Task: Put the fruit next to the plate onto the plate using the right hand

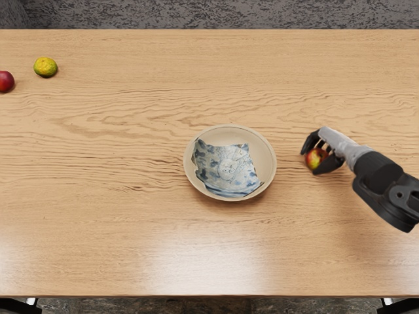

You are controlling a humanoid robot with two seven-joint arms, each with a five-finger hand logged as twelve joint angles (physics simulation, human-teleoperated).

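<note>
R hand [322, 152]: fingers curled round fruit [315, 157], holding it
Fruit: just R of plate [266, 157], not touching
Plate: mid table [131, 229]

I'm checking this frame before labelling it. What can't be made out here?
Head view only:
- Fruit: partly covered by the curled fingers of the right hand; its kind is unclear.
- Red fruit: cut off by the left edge.
- Plate pattern: too small to read.
- Left arm: out of frame.
</note>
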